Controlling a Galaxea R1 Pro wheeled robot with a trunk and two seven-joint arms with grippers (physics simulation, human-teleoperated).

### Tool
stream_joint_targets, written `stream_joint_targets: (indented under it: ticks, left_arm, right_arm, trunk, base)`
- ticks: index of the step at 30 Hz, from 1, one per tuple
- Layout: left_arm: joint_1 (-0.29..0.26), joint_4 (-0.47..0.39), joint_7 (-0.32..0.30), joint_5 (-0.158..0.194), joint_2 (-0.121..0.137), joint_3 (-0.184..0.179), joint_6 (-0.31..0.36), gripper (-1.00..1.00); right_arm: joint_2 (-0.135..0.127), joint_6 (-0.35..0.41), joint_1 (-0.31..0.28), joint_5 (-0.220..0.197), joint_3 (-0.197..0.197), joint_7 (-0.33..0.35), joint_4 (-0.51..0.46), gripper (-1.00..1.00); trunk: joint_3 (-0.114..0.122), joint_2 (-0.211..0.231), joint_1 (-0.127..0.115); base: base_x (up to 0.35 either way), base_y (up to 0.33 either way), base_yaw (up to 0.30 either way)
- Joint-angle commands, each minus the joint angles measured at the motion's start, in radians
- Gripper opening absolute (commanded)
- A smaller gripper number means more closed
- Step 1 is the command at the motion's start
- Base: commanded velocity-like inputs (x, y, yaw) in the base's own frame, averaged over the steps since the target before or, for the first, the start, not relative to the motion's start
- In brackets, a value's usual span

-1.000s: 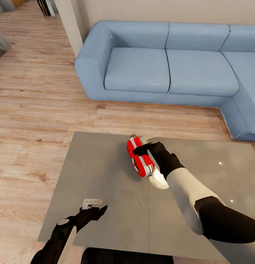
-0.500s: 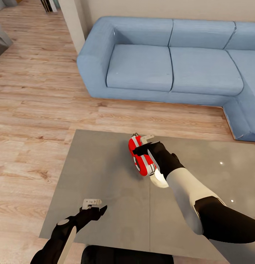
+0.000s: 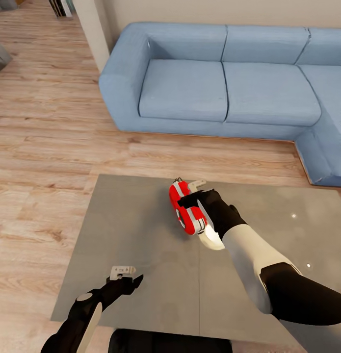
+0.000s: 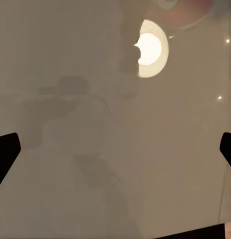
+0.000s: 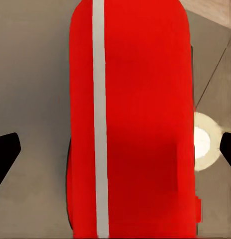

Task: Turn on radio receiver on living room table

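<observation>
The light blue sectional sofa (image 3: 224,83) spans the 12 o'clock side of the wood plank floor (image 3: 42,147), with the grey glossy tabletop (image 3: 141,235) below it toward 6 o'clock. The red radio receiver (image 3: 186,212) lies on the tabletop near its 12 o'clock edge, and the right gripper (image 3: 194,192) sits directly over it, fingers spread wide to either side of the red body (image 5: 135,119). The left gripper (image 3: 125,275) hangs at 7 o'clock over bare tabletop, fingers apart and empty.

Standing on edge near the far edge of the glossy grey table (image 3: 141,235): the red radio receiver (image 3: 186,211), white-grey band running along its rim, wire handle pointing toward the light blue sofa (image 3: 229,83) of the living room.
</observation>
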Motion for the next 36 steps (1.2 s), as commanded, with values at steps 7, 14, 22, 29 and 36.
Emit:
stream_joint_targets:
  ticks: [7, 14, 22, 29, 36]
  left_arm:
    - [0.0, 0.0, 0.0, 0.0, 0.0, 0.0, 0.0, 1.0]
    - [0.0, 0.0, 0.0, 0.0, 0.0, 0.0, 0.0, 1.0]
    - [0.0, 0.0, 0.0, 0.0, 0.0, 0.0, 0.0, 1.0]
    - [0.0, 0.0, 0.0, -0.001, 0.0, 0.0, 0.0, 1.0]
    - [0.0, 0.0, 0.0, -0.001, -0.001, 0.0, 0.0, 1.0]
  right_arm:
    - [0.0, 0.0, 0.0, -0.001, 0.0, -0.006, -0.001, 1.0]
    - [0.0, -0.001, 0.0, -0.002, 0.0, -0.006, 0.0, 1.0]
    - [0.0, -0.003, 0.0, -0.005, 0.003, -0.007, 0.007, 1.0]
    - [0.0, -0.055, 0.0, -0.01, -0.001, -0.01, 0.108, 1.0]
    - [0.0, -0.129, 0.0, -0.01, -0.003, -0.011, 0.198, 1.0]
  trunk:
    - [0.0, 0.0, 0.0]
    - [0.0, 0.0, 0.0]
    - [0.0, 0.0, 0.0]
    - [0.0, 0.0, 0.0]
    - [0.0, 0.0, 0.0]
  base:
    - [0.0, 0.0, -0.202]
    - [0.0, 0.0, -0.061]
    - [0.0, 0.0, -0.002]
    - [0.0, 0.0, 0.0]
    - [0.0, 0.0, 0.0]
